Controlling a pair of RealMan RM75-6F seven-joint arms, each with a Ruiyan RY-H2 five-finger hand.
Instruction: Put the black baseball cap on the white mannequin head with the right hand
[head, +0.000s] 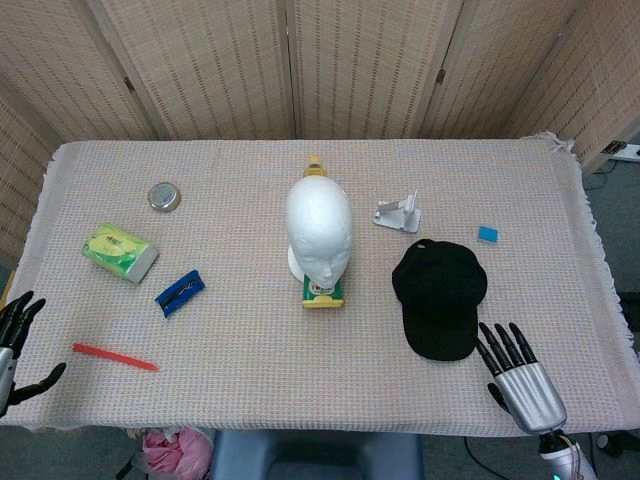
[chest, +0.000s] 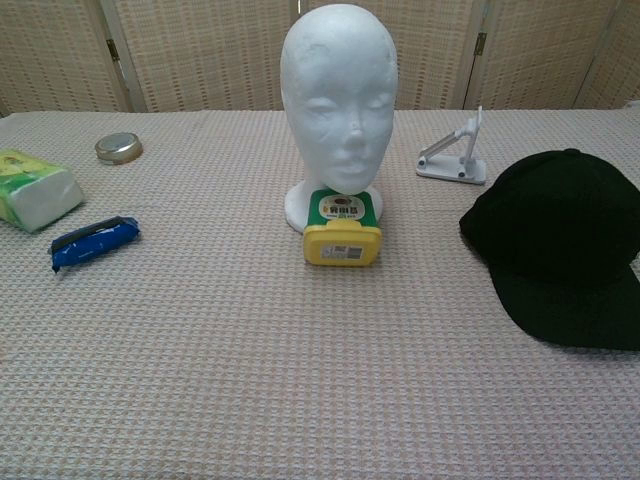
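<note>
In the head view, the black baseball cap (head: 439, 297) lies flat on the table cloth (head: 250, 340), right of the white mannequin head (head: 318, 228), which stands upright at the middle with a yellow bottle (head: 322, 292) lying against its near side. The right hand (head: 521, 378) hovers at the near right edge, fingers spread and holding nothing, just near of the cap's brim. The left hand (head: 14, 340) shows at the near left corner, fingers apart and empty, close to a red stick (head: 114, 357). In the chest view neither hand appears; the cap (chest: 560, 245) rests on the right, brim toward the near side, well apart from the mannequin head (chest: 338, 100), with a white stand (chest: 455, 152) on its far left.
</note>
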